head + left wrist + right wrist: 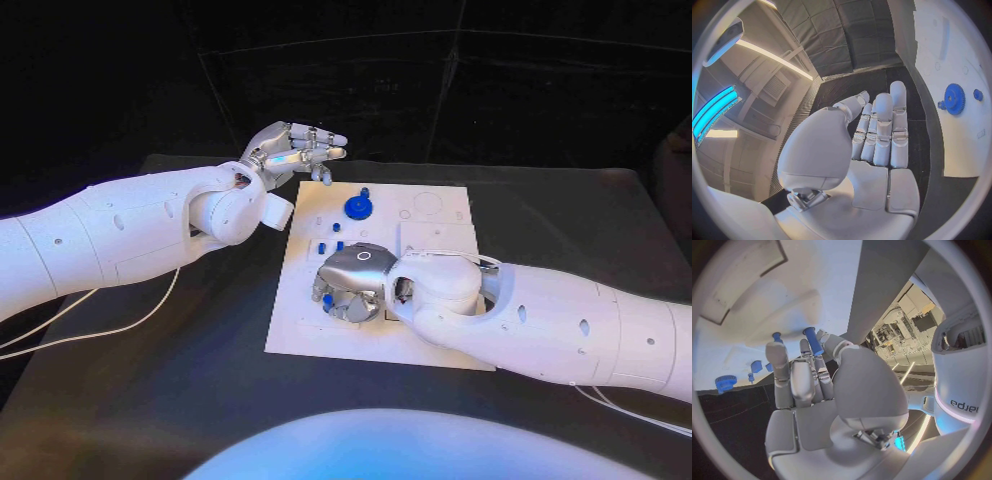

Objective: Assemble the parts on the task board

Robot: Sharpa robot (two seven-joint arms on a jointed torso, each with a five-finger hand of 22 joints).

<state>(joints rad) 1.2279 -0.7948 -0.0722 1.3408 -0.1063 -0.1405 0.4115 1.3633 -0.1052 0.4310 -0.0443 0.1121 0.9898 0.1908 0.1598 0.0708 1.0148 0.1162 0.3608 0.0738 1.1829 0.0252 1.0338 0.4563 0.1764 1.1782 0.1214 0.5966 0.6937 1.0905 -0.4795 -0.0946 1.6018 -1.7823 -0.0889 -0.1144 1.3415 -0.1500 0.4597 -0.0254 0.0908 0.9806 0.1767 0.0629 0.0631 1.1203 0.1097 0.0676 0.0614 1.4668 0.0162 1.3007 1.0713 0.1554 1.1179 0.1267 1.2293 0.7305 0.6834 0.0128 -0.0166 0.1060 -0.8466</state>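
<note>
The white task board (pixel 433 340) lies in the middle of the black table. A blue gear (pixel 358 207) stands on its far part with a small blue knob (pixel 365 190) just beyond it, and small blue pieces (pixel 339 245) sit nearer. My right hand (pixel 355 279) is low over the board's near-left area. In the right wrist view it (pixel 811 385) is opening around a blue peg (pixel 812 340) between thumb and fingers, and a second blue peg (pixel 776 336) shows at a fingertip. My left hand (pixel 296 148) hovers above the board's far-left corner with fingers straight, holding nothing (pixel 879 135). The blue gear (pixel 953 98) lies off to its side.
The board's far-right part has shallow recesses (pixel 426 212). Thin white cables trail over the table (pixel 188 400) at the left (pixel 87 320) and near right (pixel 620 410). My right forearm (pixel 577 325) covers the board's near-right corner.
</note>
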